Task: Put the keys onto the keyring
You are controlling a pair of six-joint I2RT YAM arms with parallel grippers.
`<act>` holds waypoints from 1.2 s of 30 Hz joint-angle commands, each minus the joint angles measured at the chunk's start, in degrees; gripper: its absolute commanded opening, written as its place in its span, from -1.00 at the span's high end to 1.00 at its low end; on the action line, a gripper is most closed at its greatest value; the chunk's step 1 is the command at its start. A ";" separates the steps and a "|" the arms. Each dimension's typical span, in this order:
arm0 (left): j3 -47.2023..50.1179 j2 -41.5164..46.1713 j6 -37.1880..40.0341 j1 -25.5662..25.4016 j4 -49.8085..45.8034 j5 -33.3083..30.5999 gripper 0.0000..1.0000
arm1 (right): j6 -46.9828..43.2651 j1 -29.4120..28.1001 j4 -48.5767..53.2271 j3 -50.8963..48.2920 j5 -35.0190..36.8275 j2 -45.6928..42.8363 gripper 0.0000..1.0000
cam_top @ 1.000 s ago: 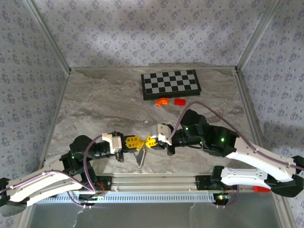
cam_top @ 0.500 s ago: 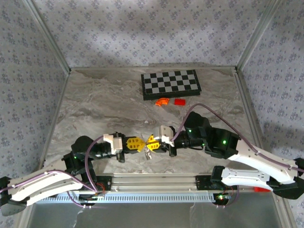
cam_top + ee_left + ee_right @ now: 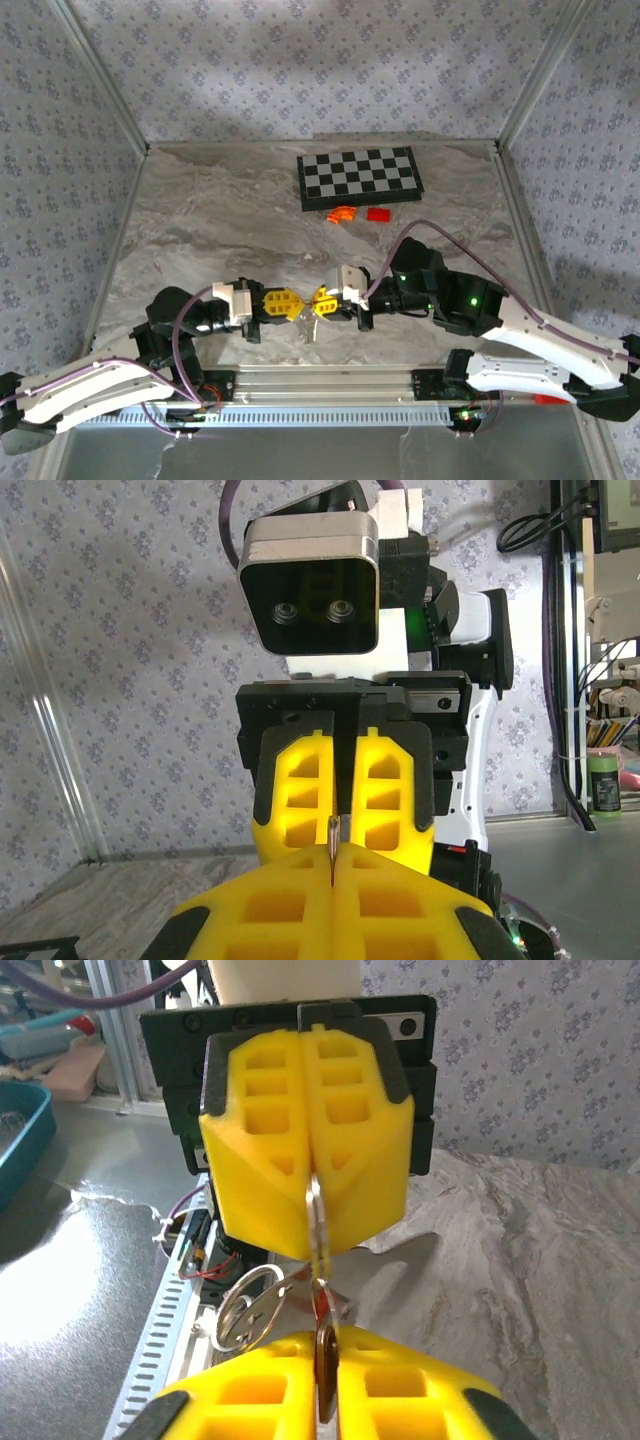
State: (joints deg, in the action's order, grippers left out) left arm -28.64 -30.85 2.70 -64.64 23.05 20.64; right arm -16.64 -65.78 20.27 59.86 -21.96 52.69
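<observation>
Two arms are stretched high over the grey marbled tabletop point(image 3: 200, 220) in the top view. Elbows are bent out twd the side walls & forearms turned inward, so the wrists meet tip to tip at ctr, near the front edge. The left gripper point(image 3: 296, 305) is held level, pointing right. The right gripper point(image 3: 317, 302) is held level, pointing left. Their yellow tips are almost touching.

Left jaws are closed. In the right wrist view the left gripper point(image 3: 312, 1195) is seen head-on w/ a thin silvery strip pinched in the seam. That strip is apparently part of the thin silvery metal keyring point(image 3: 245, 1305), whose round loop hangs free just below & to one side.

Right jaws are closed too, on a small reddish-brown flat key point(image 3: 323, 1360). It is seen edge-on btwn the pads at the bottom of that view, its upper end meeting the silvery strip.

In the left wrist view the right gripper point(image 3: 348, 800) is seen opposite, w/ a dark slit btwn its pads. A thin metal edge sticks up from the closed tips of the left gripper point(image 3: 333, 880).

From above, the keyring point(image 3: 306, 326) is seen dangling under the meeting point.

At the back a black-and-white chessboard point(image 3: 360, 177) is laid flat. An orange curved piece point(image 3: 342, 213) & a red rectangular block point(image 3: 377, 214) lie just in front of it, well apart from both grippers.
</observation>
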 commanded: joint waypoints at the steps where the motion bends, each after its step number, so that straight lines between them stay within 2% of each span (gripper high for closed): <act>1: -0.49 0.44 -1.26 -0.05 5.33 1.19 1.00 | 0.74 0.13 -0.59 -0.62 -1.80 -0.66 0.84; 10: -0.45 0.16 -1.65 -0.04 5.91 3.66 1.00 | 0.30 -0.22 0.16 -0.01 -3.77 0.37 0.97; 18: -0.27 0.18 -1.96 -0.04 6.58 4.32 1.00 | -0.39 -1.39 1.56 0.35 -4.57 1.40 0.98; 25: -0.10 0.79 -2.14 -0.05 6.58 4.84 1.00 | -0.85 -1.54 1.84 0.20 -4.32 -1.12 0.81; 29: -0.12 1.06 -2.33 -0.05 6.59 5.08 1.00 | -0.67 -1.43 0.63 -0.69 -5.04 -2.56 0.62; 36: -0.49 0.53 -2.48 -0.05 6.24 7.00 1.00 | -0.49 -1.46 -1.02 -1.01 -6.18 -3.99 0.57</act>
State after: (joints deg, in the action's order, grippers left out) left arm -27.66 -30.65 0.91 -64.62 25.96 25.69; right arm -17.34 -66.78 20.64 59.37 -26.55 49.56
